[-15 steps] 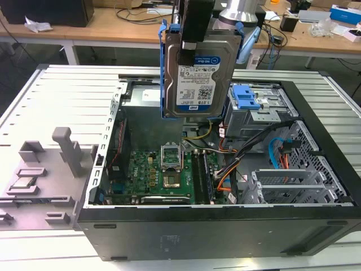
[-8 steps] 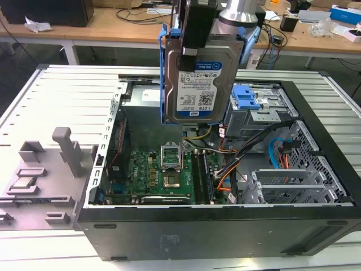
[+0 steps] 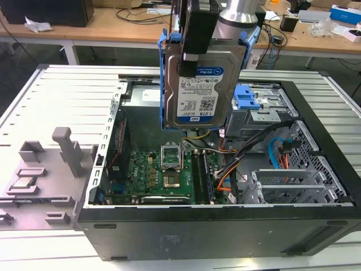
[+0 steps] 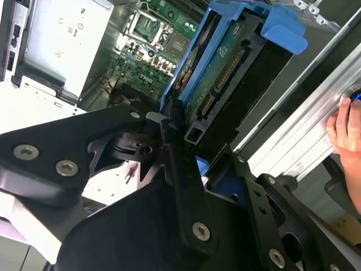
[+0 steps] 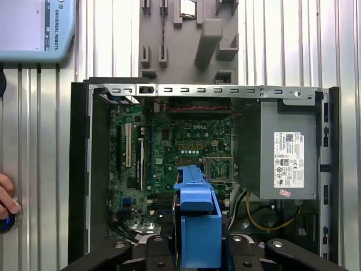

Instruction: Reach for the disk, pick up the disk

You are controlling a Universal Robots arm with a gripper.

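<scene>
The disk [image 3: 200, 90] hangs upright above the open computer case [image 3: 225, 237], its white-and-blue label facing the exterior view and blue rails along both sides. My gripper [image 3: 194, 51] comes down from above and is shut on the disk's upper part, one black finger [image 3: 197, 28] lying across the label side. In the second wrist view the disk [image 4: 225, 73] shows its green circuit board, clamped between the black fingers [image 4: 172, 127]. In the first wrist view the disk's blue rail [image 5: 197, 220] sticks out over the motherboard.
Below the disk lie the motherboard [image 3: 163, 175] and loose cables [image 3: 225, 169]. A blue bracket [image 3: 248, 99] sits in the drive bay. A grey fixture [image 3: 39, 169] is on the exterior view's left. The power supply [image 5: 285, 149] and a person's hand [image 5: 7, 200] show in the first wrist view.
</scene>
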